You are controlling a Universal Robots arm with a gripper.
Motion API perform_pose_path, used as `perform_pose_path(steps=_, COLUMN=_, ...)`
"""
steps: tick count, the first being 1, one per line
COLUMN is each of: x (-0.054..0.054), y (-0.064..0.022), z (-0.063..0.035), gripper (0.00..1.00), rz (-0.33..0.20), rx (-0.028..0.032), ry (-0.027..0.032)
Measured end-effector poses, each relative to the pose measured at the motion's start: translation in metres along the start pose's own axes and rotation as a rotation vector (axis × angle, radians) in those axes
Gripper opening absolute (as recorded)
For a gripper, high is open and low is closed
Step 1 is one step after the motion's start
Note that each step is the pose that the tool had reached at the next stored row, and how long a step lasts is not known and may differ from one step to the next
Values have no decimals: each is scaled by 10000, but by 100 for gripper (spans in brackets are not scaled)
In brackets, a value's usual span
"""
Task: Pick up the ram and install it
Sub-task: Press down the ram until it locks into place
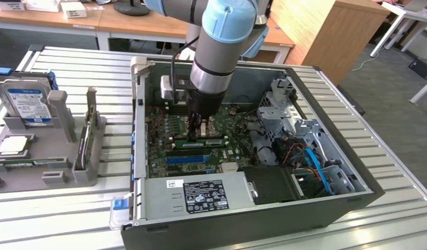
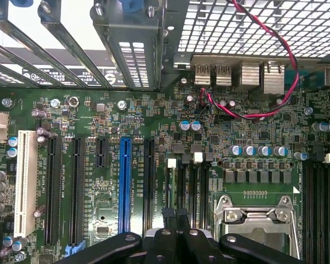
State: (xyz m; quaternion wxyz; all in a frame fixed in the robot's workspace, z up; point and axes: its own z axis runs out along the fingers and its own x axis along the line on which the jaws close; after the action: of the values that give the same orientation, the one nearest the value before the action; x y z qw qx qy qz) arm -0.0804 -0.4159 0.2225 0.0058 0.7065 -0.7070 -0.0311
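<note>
While the arm reaches straight down into the open computer case (image 1: 352, 200), the end effector (image 1: 197, 136) stands low over the motherboard (image 1: 173, 133), its fingers drawn together. In the exterior view a green ram (image 1: 207, 141) stick lies along the memory slots directly below the fingertips, and the tips seem to meet its upper edge, though whether they pinch it or merely press on it I cannot tell. In the wrist view the end effector (image 2: 175, 217) points down between the black memory slots (image 2: 188, 184) with white end clips, just beside the metal processor socket (image 2: 257, 212); the blue slot strip (image 2: 125, 184) runs parallel to them farther off, with a white slot (image 2: 25, 184) beyond it. Near the motherboard, a silver power supply (image 1: 192, 195) with a black label sits at the case's front edge. Outside the case, on the slatted bench (image 1: 81, 57), a grey holder (image 1: 57, 156) carries a hard drive (image 1: 27, 104).
</note>
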Motion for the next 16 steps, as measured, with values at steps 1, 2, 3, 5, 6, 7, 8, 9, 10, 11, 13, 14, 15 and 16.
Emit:
perform_pose_path(steps=1, x=0, y=0, z=0, gripper=11, rz=0, rx=0, ry=0)
perform_pose_path(steps=2, x=0, y=0, z=0, gripper=11, rz=0, rx=0, ry=-1)
perform_pose_path(steps=3, x=-1, y=0, z=-2, gripper=11, rz=0, rx=1, ry=-3)
perform_pose_path(steps=5, x=-2, y=-1, z=-10, gripper=11, rz=-1, rx=8, ry=-9)
perform_pose_path(steps=6, x=-2, y=0, z=-20, gripper=11, rz=0, rx=3, ry=-4)
perform_pose_path(steps=7, x=-1, y=2, z=-33, gripper=11, rz=0, rx=0, ry=2)
perform_pose_path(steps=8, x=-2, y=2, z=-45, gripper=11, rz=0, rx=1, ry=2)
perform_pose_path(steps=9, x=-2, y=3, z=-60, gripper=11, rz=0, rx=0, ry=2)
perform_pose_path(steps=10, x=-3, y=4, z=-75, gripper=11, rz=0, rx=0, ry=3)
perform_pose_path(steps=11, x=-3, y=5, z=-91, gripper=11, rz=0, rx=-1, ry=4)
perform_pose_path(steps=13, x=-4, y=6, z=-123, gripper=11, rz=0, rx=0, ry=4)
perform_pose_path(steps=14, x=-5, y=7, z=-139, gripper=11, rz=0, rx=0, ry=3)
perform_pose_path(steps=15, x=-5, y=8, z=-155, gripper=11, rz=0, rx=0, ry=3)
perform_pose_path(steps=16, x=-6, y=9, z=-171, gripper=11, rz=0, rx=1, ry=3)
